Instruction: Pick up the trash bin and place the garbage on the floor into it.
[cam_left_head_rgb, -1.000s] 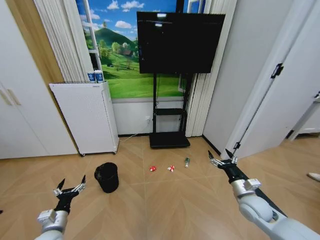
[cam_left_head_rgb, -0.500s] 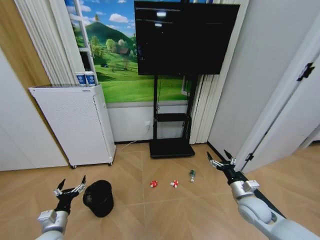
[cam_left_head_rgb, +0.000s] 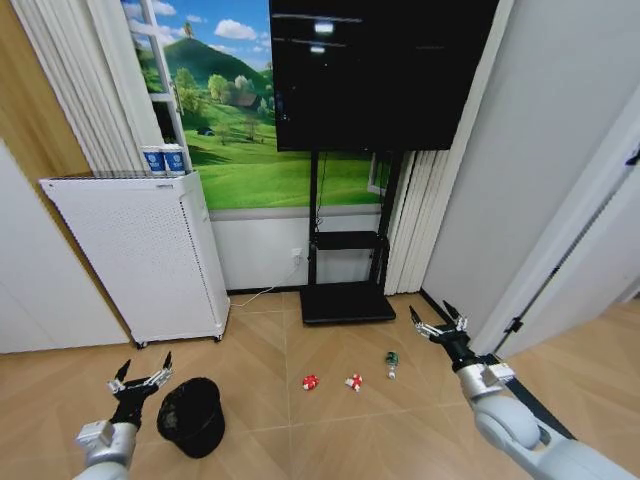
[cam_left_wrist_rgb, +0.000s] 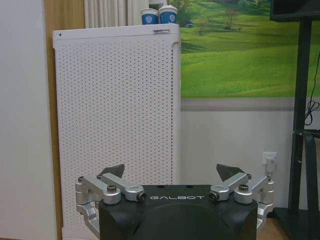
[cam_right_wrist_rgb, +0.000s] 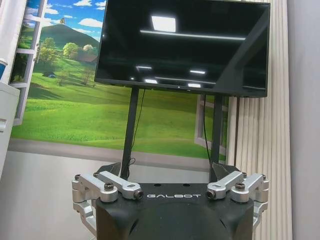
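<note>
Head view: the trash bin (cam_left_head_rgb: 191, 416) is standing upright on the wood floor (cam_left_head_rgb: 330, 420), low on the robot's left, just beside the left gripper (cam_left_head_rgb: 140, 378) and out in front of the white cabinet (cam_left_head_rgb: 135, 255). Left gripper is hovering above the floor with its fingers spread apart, nothing between them; the left wrist view is confirming the gap, with the cabinet and two paper cups (cam_left_wrist_rgb: 158, 15) beyond. Right gripper (cam_left_head_rgb: 436, 326) is also hanging with fingers apart and empty, held out toward the TV stand (cam_left_head_rgb: 345, 290).

The garbage is lying on the floor well apart from the bin: two red-and-white wrappers (cam_left_head_rgb: 311, 382), (cam_left_head_rgb: 354, 381) near each other, and a small bottle (cam_left_head_rgb: 391, 360) just beyond them toward the right gripper.

Handling judgement: bin is looking like thin, stiff, light plastic, probably empty, so it should lift easily but may tip or skid if nudged sideways. Smooth tapered wall is offering a poor pinch; the rim is the better hold, one finger inside and one outside. Wrappers are likely feather-light and crushable, needing a low pinch close to the floor. Bottle is likely light, slick and prone to rolling; a grip across its middle seems safest.
</note>
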